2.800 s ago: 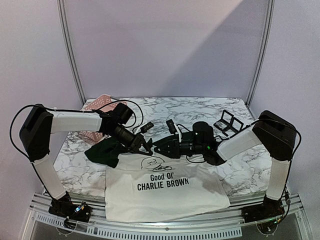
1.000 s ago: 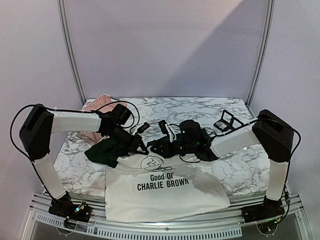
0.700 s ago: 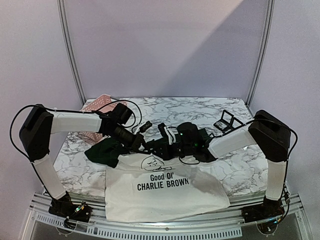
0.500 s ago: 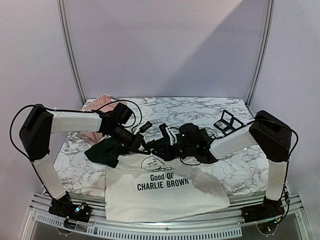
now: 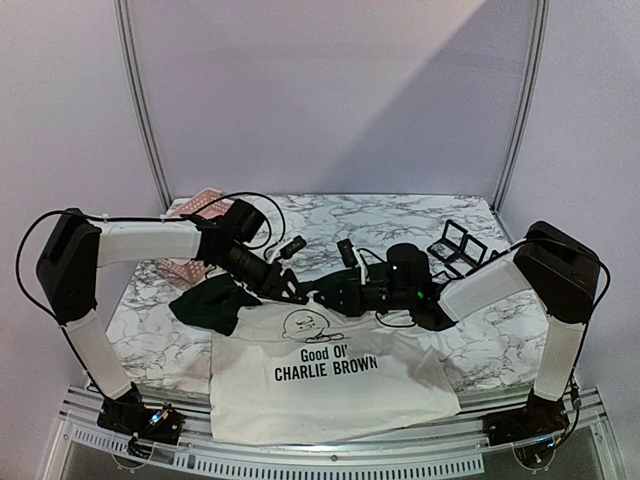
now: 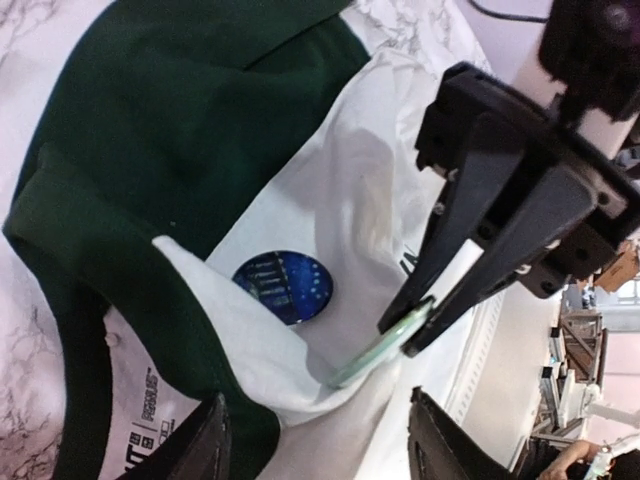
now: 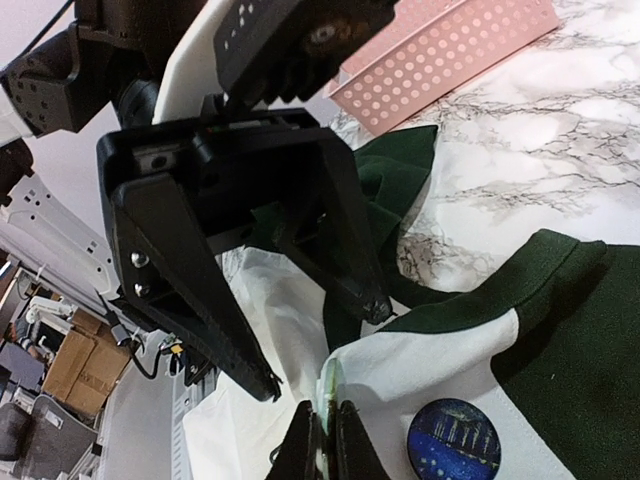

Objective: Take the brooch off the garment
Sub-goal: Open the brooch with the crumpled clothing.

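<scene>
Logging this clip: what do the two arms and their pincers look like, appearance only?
The left arm and right arm each have white tubular links between bulky black joint housings, with thin black cables looping alongside. The left pincer and right pincer are matte black, with flat fingers that taper to narrow tips and small screw heads showing.

One garment (image 5: 330, 400), one brooch (image 6: 282, 285) (blue, round), one pink basket (image 7: 450, 55).
</scene>
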`<state>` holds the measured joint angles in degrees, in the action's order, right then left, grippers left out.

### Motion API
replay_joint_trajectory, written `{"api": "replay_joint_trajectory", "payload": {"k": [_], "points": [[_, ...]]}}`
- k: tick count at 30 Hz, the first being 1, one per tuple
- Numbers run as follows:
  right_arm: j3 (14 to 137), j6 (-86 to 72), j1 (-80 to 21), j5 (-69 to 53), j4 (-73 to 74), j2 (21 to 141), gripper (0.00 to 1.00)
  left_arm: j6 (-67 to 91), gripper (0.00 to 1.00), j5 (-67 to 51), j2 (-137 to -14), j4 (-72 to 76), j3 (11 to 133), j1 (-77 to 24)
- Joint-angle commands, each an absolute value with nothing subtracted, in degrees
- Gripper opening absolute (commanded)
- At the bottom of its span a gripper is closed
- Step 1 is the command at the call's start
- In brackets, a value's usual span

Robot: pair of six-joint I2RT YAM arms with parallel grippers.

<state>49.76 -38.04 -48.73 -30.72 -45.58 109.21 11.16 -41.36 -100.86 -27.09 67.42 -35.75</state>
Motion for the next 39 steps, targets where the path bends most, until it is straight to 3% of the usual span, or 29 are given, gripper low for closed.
{"api": "replay_joint_trajectory", "payload": {"k": [1, 17, 23, 39], "points": [[48.25, -39.51, -48.68, -35.93, -51.11, 108.61, 0.00, 10.46, 0.63, -42.36, -98.01, -24.71, 66.54, -36.25], [47.75, -44.25, -47.19, -40.42, -57.37, 111.01, 0.00, 9.69, 0.64, -47.94, -98.21, -22.98, 65.79, -37.45], [47.20, -44.86, -46.72, -41.22, -58.59, 110.74, 0.00, 8.00, 0.57, -50.58, -98.06, -24.02, 66.11, -37.53], [47.20, -46.11, -46.49, -42.74, -60.06, 111.39, 0.00, 6.98, 0.12, -50.65, -98.70, -25.31, 66.62, -38.41]]}}
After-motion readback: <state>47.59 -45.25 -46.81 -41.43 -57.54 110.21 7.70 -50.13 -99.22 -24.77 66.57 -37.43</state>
